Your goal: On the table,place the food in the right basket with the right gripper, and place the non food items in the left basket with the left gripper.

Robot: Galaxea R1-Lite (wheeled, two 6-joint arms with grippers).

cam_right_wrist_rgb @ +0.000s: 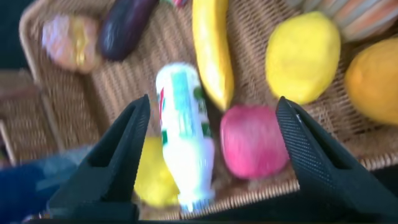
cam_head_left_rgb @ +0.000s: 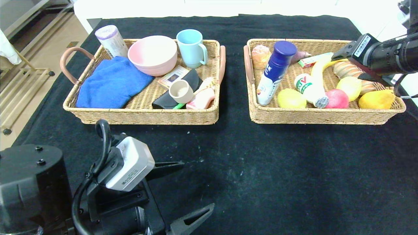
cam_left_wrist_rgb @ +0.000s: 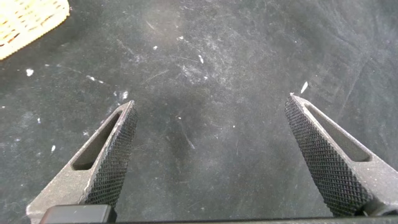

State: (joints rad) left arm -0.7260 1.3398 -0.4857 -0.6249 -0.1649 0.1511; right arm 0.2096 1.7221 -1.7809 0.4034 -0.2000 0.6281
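Note:
The left wicker basket (cam_head_left_rgb: 140,116) holds a blue towel (cam_head_left_rgb: 111,81), a pink bowl (cam_head_left_rgb: 152,54), a light blue mug (cam_head_left_rgb: 191,47), a small beige cup (cam_head_left_rgb: 180,91) and a black pouch. The right wicker basket (cam_head_left_rgb: 320,116) holds a blue-capped bottle (cam_head_left_rgb: 274,71), a white bottle (cam_head_left_rgb: 310,88), a banana (cam_head_left_rgb: 320,67), a red apple (cam_head_left_rgb: 337,98), yellow fruits and bread. My right gripper (cam_right_wrist_rgb: 213,99) hovers open and empty over the right basket, above the white bottle (cam_right_wrist_rgb: 186,130) and the apple (cam_right_wrist_rgb: 252,140). My left gripper (cam_head_left_rgb: 196,184) is open and empty over bare black cloth (cam_left_wrist_rgb: 205,143).
A purple-lidded canister (cam_head_left_rgb: 111,40) stands at the left basket's far left corner. The black table cloth (cam_head_left_rgb: 261,169) in front of both baskets carries no loose items. The table's left edge drops to a wooden floor.

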